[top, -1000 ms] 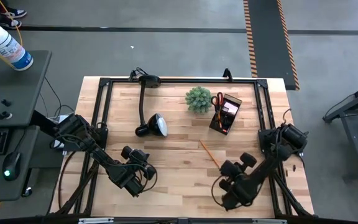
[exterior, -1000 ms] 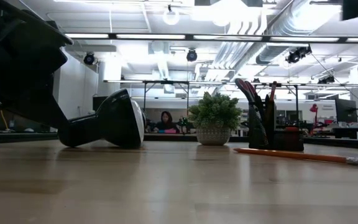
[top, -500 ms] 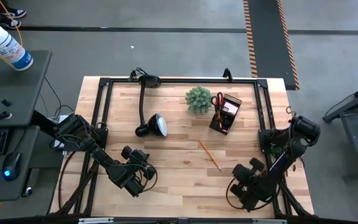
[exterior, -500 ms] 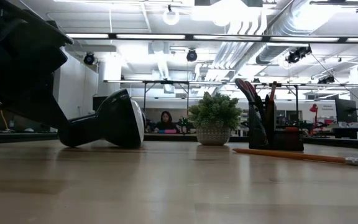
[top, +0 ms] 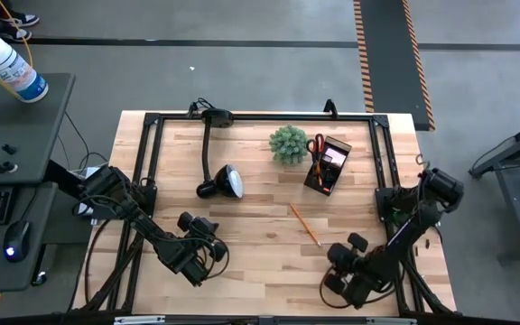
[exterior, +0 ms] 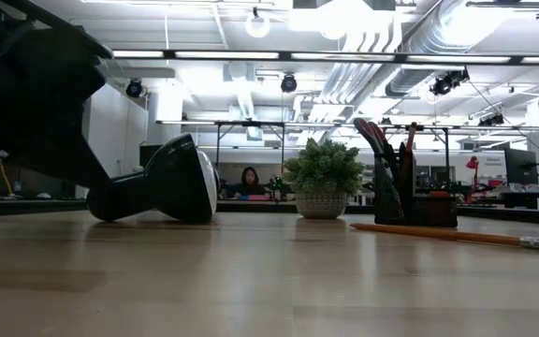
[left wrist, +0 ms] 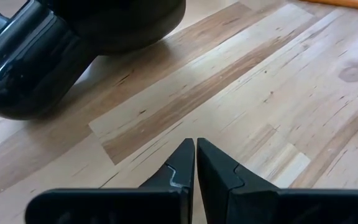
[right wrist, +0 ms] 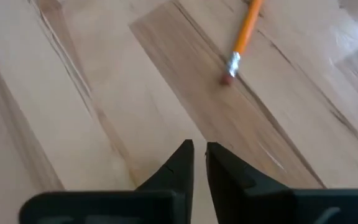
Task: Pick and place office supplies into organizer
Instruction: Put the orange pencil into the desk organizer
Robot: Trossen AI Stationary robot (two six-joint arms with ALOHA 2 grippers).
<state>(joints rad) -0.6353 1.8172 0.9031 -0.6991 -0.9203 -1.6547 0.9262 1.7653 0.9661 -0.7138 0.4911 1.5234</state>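
I logged the right gripper (right wrist: pixel 199 155) low over the tabletop (top: pixel 251 235), fingers together and empty. The orange pencil (right wrist: pixel 243 36) lay loose just ahead of the fingers, eraser end nearest, long axis running away toward the organizer (top: pixel 327 165). Right arm nearer. Left gripper (left wrist: pixel 196 155) waited, fingers together, well off.
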